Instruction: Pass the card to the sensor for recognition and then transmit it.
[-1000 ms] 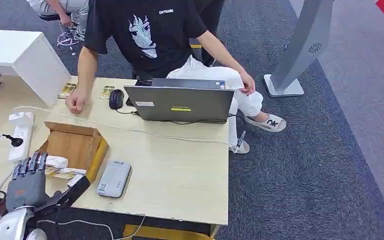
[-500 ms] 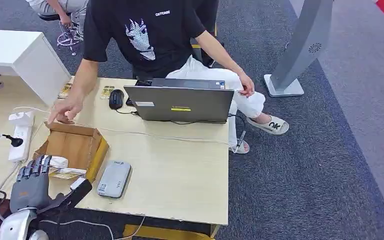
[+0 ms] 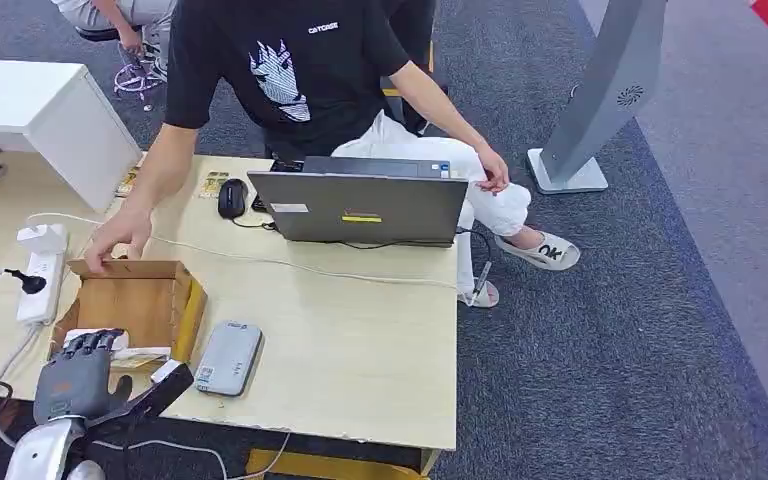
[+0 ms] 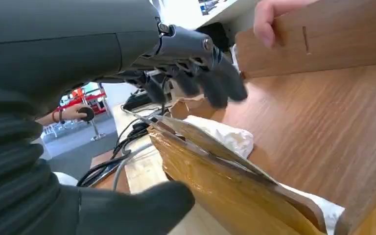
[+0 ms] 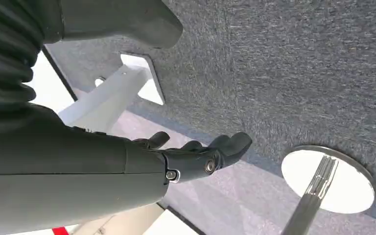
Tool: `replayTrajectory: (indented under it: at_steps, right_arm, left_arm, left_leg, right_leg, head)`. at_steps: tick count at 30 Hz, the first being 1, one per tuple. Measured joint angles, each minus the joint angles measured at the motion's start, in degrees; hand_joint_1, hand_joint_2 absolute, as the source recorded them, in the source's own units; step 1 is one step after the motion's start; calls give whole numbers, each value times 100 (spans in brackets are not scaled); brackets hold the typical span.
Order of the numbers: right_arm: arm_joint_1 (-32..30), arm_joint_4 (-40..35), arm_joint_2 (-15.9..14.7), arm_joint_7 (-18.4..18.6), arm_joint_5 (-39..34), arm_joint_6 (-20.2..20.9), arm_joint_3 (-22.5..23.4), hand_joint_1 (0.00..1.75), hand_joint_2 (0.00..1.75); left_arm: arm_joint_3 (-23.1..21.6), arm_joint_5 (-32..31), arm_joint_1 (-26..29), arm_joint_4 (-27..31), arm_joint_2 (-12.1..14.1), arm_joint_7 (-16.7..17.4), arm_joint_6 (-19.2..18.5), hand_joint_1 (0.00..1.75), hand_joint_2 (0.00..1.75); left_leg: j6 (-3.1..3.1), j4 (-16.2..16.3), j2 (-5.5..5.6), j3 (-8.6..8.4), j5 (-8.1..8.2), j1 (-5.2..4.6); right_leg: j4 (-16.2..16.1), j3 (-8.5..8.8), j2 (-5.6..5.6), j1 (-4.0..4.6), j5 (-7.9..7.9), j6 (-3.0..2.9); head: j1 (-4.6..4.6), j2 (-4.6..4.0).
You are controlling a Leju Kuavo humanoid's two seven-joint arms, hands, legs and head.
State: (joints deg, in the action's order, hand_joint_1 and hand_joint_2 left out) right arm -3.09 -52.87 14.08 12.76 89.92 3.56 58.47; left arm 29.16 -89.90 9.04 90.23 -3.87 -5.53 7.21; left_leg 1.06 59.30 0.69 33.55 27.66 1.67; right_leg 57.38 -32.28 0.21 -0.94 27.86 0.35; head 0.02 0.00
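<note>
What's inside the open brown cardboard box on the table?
Inside the open brown cardboard box: crumpled white paper at the near end. The robot's left hand hovers there, covering whatever lies beneath.

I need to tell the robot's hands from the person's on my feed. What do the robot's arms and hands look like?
The left hand has a grey back, darker segmented fingers and a thick black thumb on a silver forearm. Up close the left hand shows a grey ribbed wrist cover and small metal screws at the knuckles. The right hand is built alike: dark grey casing, ribbed cover, dark fingers.
</note>
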Motion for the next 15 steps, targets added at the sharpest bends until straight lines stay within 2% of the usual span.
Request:
replayTrajectory:
  at_steps: [2, 15]
  right_arm:
    - [-1, 2, 0, 0, 0, 0, 0, 0, 175]
    - [-3, 9, 0, 2, 0, 4, 0, 0, 175]
  left_arm:
    - [-22, 0, 15, -2, -2, 4, -44, 164, 175]
    - [-190, 0, 43, 31, 7, 44, -162, 162, 175]
  left_leg:
    - [0, 0, 0, 0, 0, 0]
    - [0, 0, -5, -2, 1, -1]
  right_leg:
    - [0, 0, 0, 0, 0, 0]
    - [0, 0, 9, -1, 0, 0]
  head:
    - [0, 0]
    - [0, 0]
